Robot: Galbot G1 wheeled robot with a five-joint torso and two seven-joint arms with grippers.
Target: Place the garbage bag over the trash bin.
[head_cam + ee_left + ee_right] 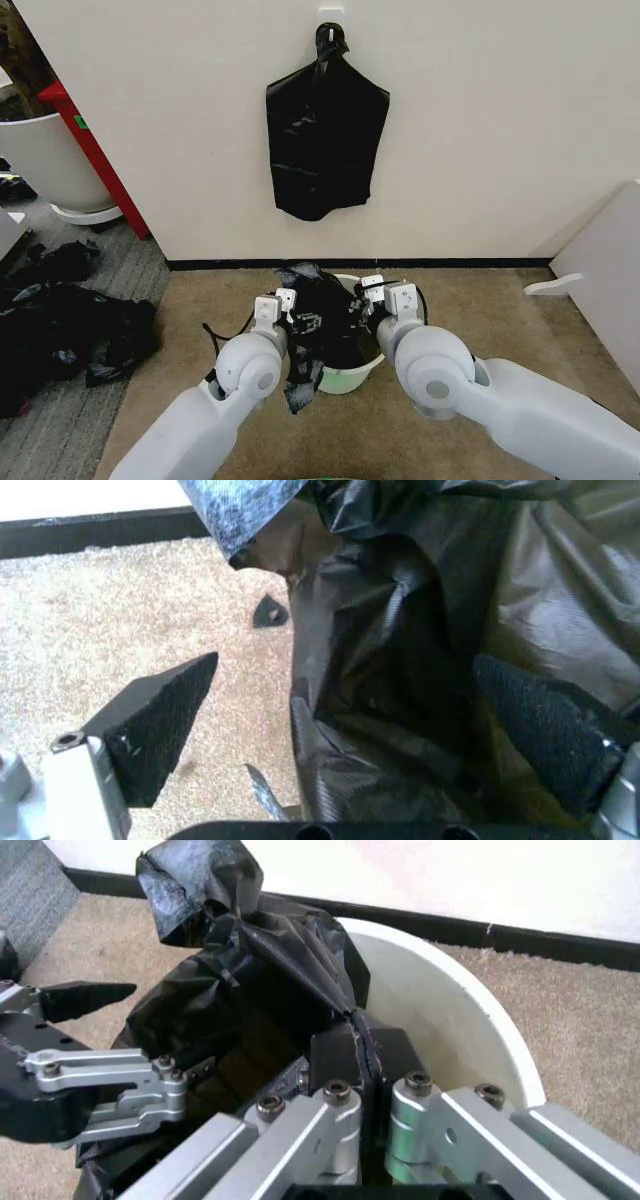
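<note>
Right gripper (362,1065) pinched tight on a fold of the garbage bag (250,982), pads pressed together with black film caught between, just inside the near right part of the trash bin (450,1020) rim. Probably anchoring that edge so the mouth can be stretched across. Left gripper (340,727) spread wide, one pad (165,720) out over the carpet (100,630), the other (540,727) against the wrinkled plastic, bag hanging between them, not clamped. Looks poised to take hold of the opposite edge. From the head view, both grippers flanking the bin, bag (325,320) heaped over its left side, draping down outside toward the near left, cream rim (372,362) bare on the right. Cover only partly on by that reading. Farther off, single black bag (322,150) hung on the wall (480,120), dark heap (60,330) at far left on the floor.
</note>
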